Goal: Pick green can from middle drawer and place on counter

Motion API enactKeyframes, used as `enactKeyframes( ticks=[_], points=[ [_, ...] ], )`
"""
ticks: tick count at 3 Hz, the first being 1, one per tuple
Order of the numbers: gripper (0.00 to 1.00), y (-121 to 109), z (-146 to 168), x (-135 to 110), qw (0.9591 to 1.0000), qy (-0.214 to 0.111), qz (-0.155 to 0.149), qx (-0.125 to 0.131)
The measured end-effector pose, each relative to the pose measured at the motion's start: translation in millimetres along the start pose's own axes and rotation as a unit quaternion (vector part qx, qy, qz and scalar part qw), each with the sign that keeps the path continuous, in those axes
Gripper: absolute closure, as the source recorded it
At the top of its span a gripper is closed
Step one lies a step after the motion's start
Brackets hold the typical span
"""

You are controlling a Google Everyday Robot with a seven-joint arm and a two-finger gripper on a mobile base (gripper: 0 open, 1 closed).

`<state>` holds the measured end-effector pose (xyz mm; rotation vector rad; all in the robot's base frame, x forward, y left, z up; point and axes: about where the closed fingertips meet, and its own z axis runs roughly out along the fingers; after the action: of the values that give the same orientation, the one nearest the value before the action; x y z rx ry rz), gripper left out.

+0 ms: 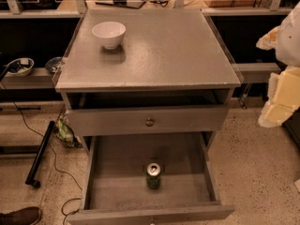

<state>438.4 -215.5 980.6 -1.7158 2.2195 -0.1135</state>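
1. The one camera sits high in front of the cabinet, facing its front and tilted steeply down onto the tabletop [159, 50].
2. It is near: the cabinet fills most of the frame, and the open middle drawer [122, 158] reaches the bottom edge.
3. The gripper [281, 96] juts in at the right edge, beside the tabletop's right side.

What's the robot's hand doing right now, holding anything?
The gripper, at the right edge beside the counter: open and empty. The can stands in the drawer, unheld.
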Motion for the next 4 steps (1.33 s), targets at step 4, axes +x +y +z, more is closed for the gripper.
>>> enactKeyframes(
  ticks=[4],
  points=[
    [0.00, 20.3, 63.4, -2.8, 0.9976, -0.058, -0.008, -0.037]
  ],
)
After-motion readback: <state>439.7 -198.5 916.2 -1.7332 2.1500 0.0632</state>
